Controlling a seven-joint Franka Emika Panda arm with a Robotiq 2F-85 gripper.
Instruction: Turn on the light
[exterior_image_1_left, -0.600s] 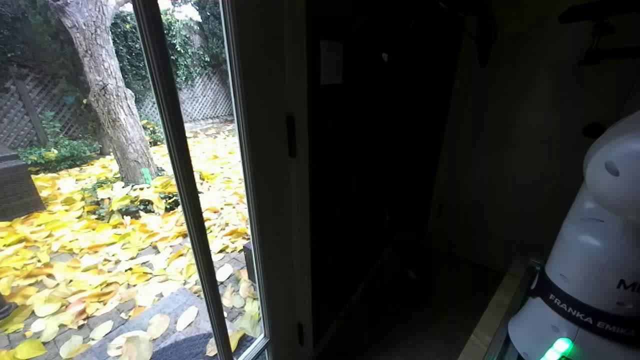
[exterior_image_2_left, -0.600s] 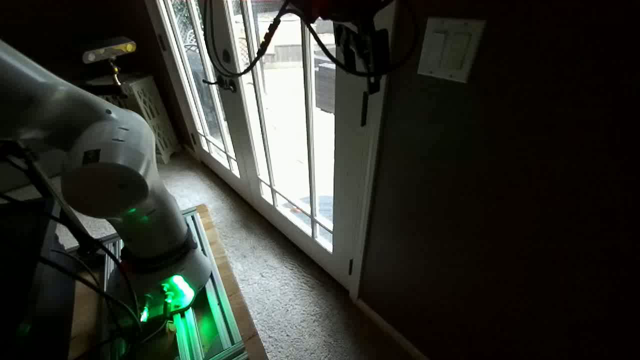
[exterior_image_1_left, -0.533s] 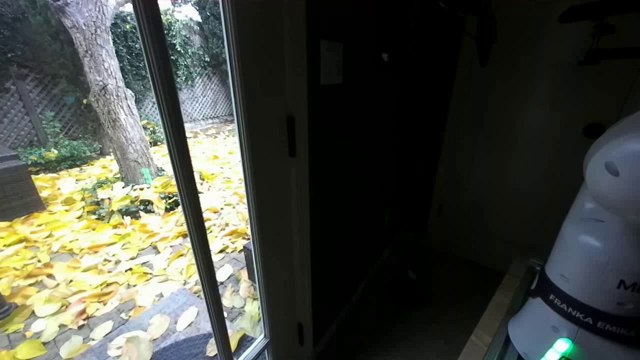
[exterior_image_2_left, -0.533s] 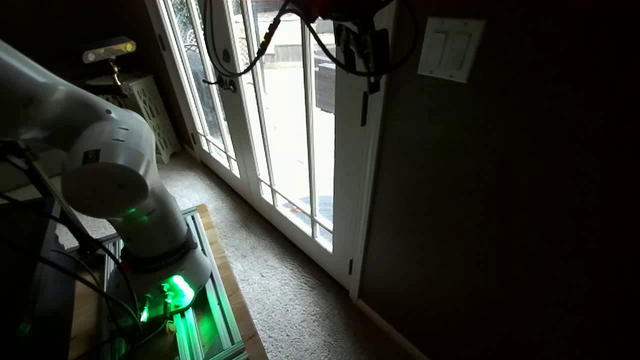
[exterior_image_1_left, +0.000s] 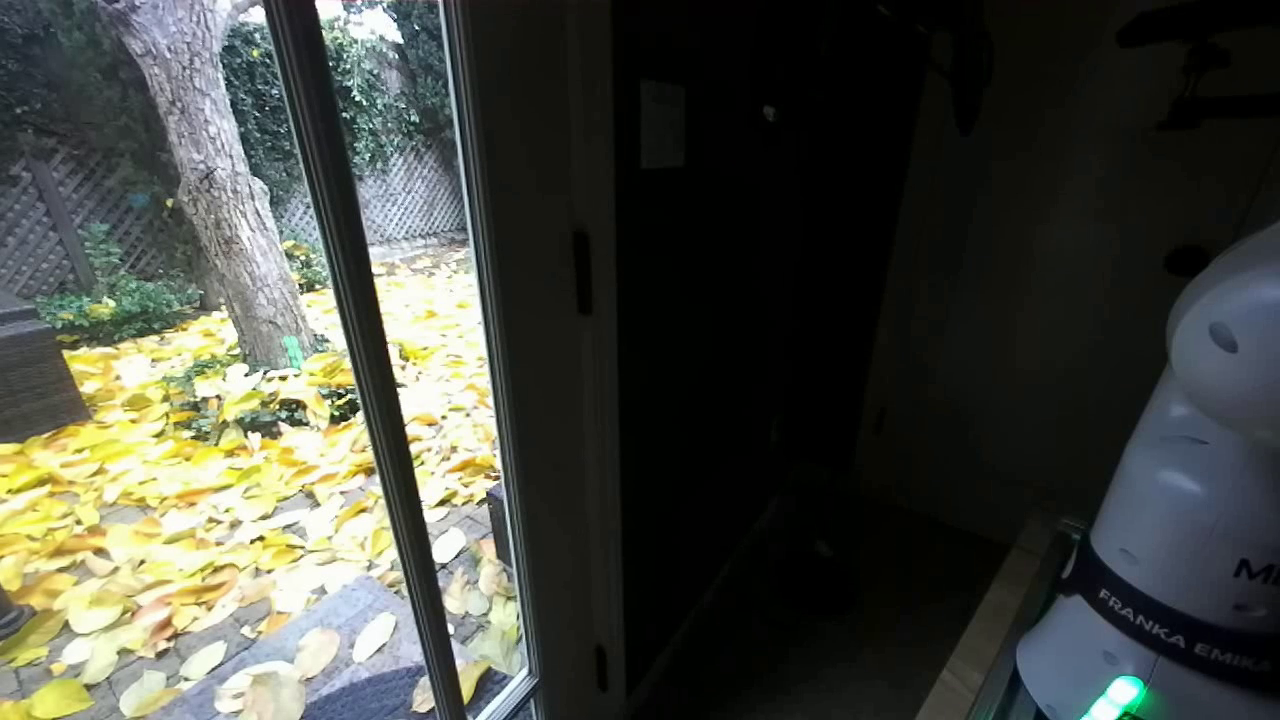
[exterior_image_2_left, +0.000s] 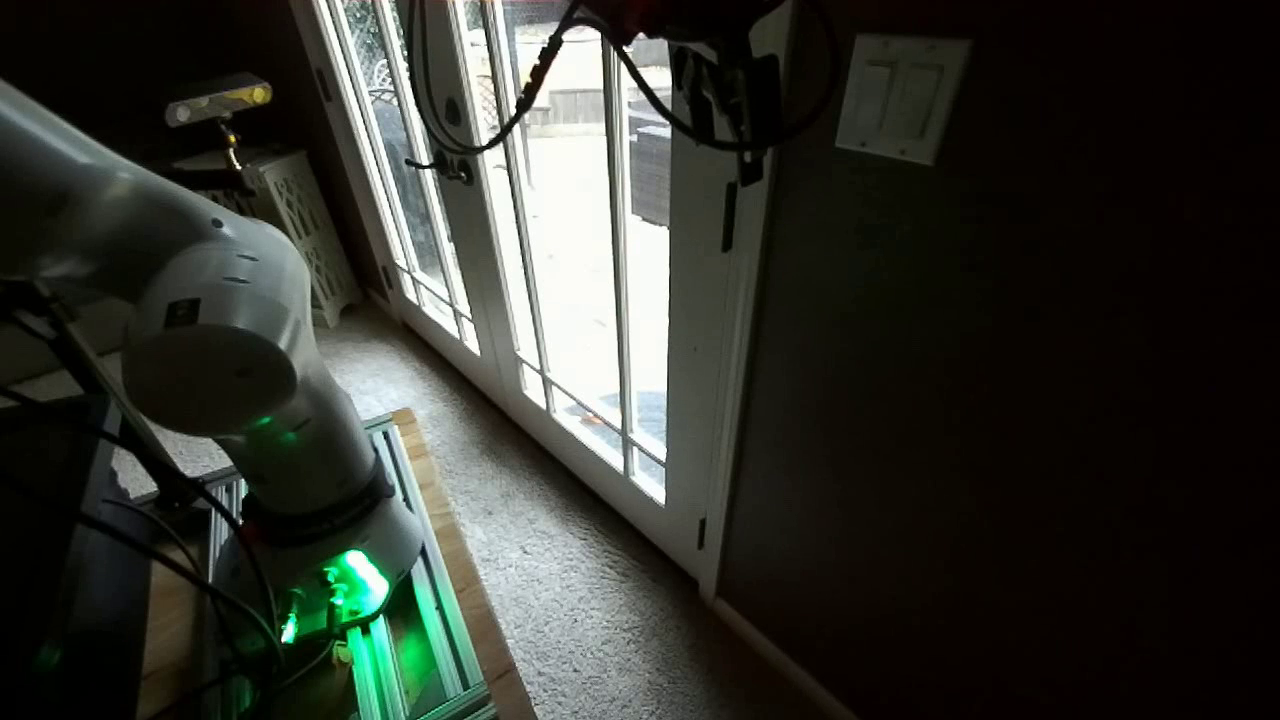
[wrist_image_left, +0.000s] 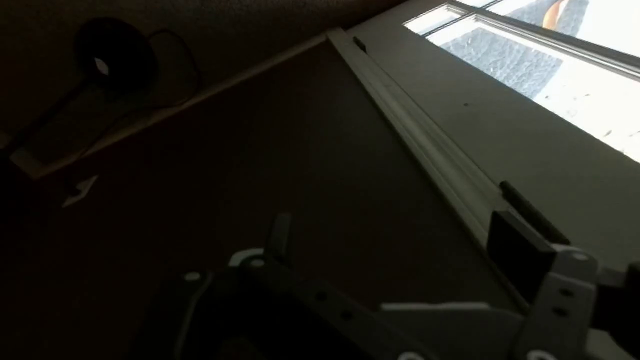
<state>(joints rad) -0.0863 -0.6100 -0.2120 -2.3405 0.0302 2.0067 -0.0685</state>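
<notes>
A white light switch plate with two wide paddles is on the dark wall right of the glass door in an exterior view. A pale rectangle on the dark wall in an exterior view looks like the same plate. My gripper hangs in front of the door frame, left of the plate and apart from it in the picture. In the wrist view my gripper has its fingers wide apart, with nothing between them. The plate is out of the wrist view. The room is dark.
The glass door has dark hinges and white trim. A cable loop hangs around the gripper. In the wrist view, a dark round base with a pole and a cord stands on the floor, and an outlet is low on the wall.
</notes>
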